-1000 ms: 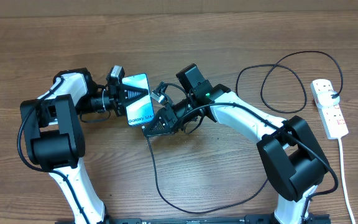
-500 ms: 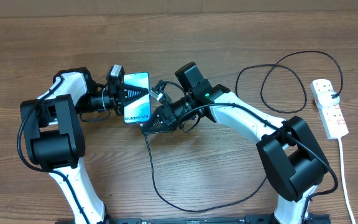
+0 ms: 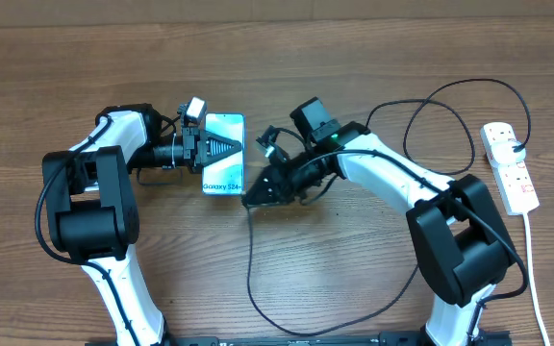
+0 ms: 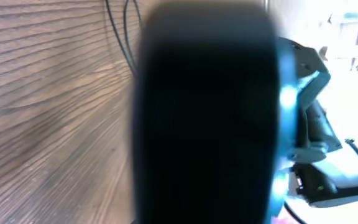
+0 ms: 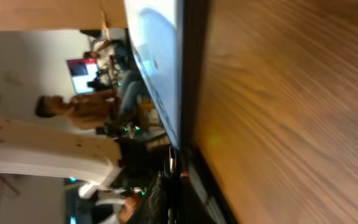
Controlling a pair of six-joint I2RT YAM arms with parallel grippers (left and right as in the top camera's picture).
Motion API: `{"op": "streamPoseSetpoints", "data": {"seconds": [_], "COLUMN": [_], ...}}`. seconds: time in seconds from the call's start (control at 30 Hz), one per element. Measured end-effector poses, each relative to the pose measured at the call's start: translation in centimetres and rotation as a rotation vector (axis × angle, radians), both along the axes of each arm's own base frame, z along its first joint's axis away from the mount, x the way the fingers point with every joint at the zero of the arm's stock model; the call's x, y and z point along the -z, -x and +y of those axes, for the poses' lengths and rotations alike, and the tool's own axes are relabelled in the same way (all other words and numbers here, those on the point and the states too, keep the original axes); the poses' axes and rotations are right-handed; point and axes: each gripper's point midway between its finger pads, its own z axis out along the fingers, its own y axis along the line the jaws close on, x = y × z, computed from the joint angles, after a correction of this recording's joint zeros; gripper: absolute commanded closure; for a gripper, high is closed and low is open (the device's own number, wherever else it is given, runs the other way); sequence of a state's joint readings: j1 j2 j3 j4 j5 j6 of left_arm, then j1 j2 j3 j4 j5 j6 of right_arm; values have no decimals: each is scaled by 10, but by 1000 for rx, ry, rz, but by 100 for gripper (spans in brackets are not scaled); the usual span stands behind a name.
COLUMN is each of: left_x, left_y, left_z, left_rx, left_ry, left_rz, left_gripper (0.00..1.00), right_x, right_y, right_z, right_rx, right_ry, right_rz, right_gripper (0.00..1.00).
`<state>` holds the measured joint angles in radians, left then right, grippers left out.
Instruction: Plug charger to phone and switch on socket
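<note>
Plugging step: left gripper [image 3: 221, 149] pinching phone [image 3: 225, 177], right gripper [image 3: 256, 197] clamped on charger [image 3: 249, 255] beside phone's lower edge. Next, likely: align tip, push in.

Table centre: blocked by phone [image 3: 222, 178], with left gripper [image 3: 237, 150] clamped across it and right gripper [image 3: 251, 200] just beside its lower right corner.
Front, between the arms: crossed by charger [image 3: 249, 255] trailing from right gripper toward near edge.
Right side: narrowed by charger loops lying between right arm and socket [image 3: 508, 163].
Far strip of table [image 3: 65, 58]: open, bare wood.
Left of left arm: open.
</note>
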<state>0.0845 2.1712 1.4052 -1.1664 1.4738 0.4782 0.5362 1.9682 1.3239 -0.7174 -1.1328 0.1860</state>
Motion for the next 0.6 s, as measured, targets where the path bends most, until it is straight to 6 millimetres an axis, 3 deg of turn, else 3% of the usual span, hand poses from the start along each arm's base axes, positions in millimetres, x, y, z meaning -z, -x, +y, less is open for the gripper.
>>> {"op": "streamPoseSetpoints", "data": {"seconds": [0.3,0.5,0.6], "left_x": [-11,-30,-33], "left_y": [8,28,27], "left_z": [-1,0,7], "left_rx": [-18,-34,-49], "left_ry": [49,83,83], "left_rz": [133,294,231], "left_gripper": [95,95,95], "right_x": [-2,-17,-34], "right_y": [30,24,22], "right_z": [-18,-33,-36], "right_rx": [-181,-168,-153], "right_ry": [-107,-157,-179], "right_rz": [-156,-201,-235], "right_gripper": [96,96,96]}}
